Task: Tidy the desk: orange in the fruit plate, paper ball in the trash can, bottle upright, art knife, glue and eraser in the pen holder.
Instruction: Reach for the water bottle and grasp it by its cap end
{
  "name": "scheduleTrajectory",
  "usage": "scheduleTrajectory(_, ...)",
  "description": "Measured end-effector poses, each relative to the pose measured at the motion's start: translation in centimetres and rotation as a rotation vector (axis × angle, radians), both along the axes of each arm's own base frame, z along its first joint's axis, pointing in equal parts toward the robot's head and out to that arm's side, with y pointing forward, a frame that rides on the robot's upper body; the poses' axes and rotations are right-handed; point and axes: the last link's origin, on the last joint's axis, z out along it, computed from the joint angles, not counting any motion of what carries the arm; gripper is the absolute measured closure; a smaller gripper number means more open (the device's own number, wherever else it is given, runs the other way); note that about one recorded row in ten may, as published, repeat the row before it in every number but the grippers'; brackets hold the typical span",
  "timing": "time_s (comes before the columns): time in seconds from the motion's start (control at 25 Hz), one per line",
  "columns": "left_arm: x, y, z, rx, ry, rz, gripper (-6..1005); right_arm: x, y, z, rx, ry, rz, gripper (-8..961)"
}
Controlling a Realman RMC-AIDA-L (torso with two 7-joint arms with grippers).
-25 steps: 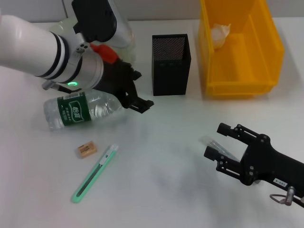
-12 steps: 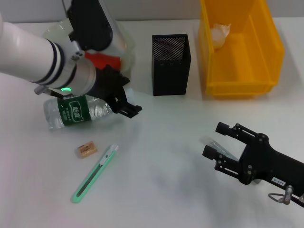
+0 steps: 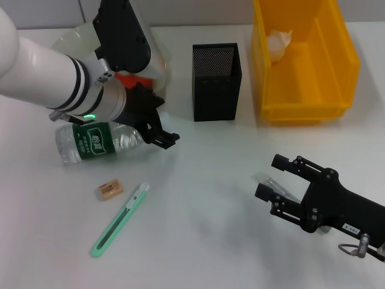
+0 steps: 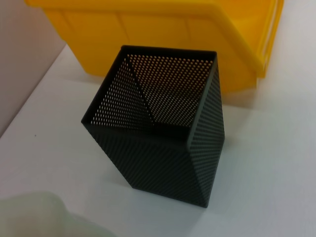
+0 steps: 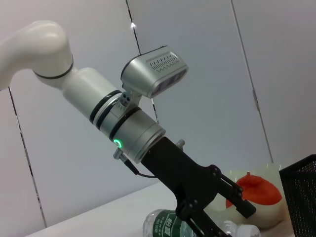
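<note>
The left gripper [image 3: 161,133] has been drawn back toward the neck end of the clear plastic water bottle with the green label [image 3: 99,142], and over the last half second it has barely shifted. Its fingers are seen spread, with nothing held. The bottle lies on its side on the white surface [image 3: 198,241], left of the black mesh pen holder [image 3: 216,82]. From this, a grasp on the bottle is judged imminent; righting has not begun.

The orange [image 3: 133,79] is already seated in the pale fruit plate [image 3: 69,42], and the paper ball [image 3: 279,42] in the yellow bin [image 3: 304,111]. The tan eraser [image 3: 110,189] and green art knife [image 3: 120,220] remain on the near left surface.

The right gripper [image 3: 278,183] rests at near right, its fingers open and empty, over a clear tube-like item [image 3: 267,180] that may be the glue.
</note>
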Motion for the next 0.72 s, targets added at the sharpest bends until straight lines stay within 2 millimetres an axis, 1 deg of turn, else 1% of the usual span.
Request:
scheduleTrajectory(0.24,-0.2,0.0,-0.3,0.004,0.004,-0.001,168,0.0,0.0,0.0,0.000,-0.003,-0.001,231)
scheduleTrajectory(0.4,-1.0,0.0,-0.7,-0.002,0.027,0.006,169,0.0,0.3,-0.1,0.000,-0.010,0.000,231)
scheduleTrajectory(0.72,-1.3,0.1,-1.0,0.009,0.045,0.001,167,-0.1,0.5,-0.1,-0.002,-0.012,0.004,232)
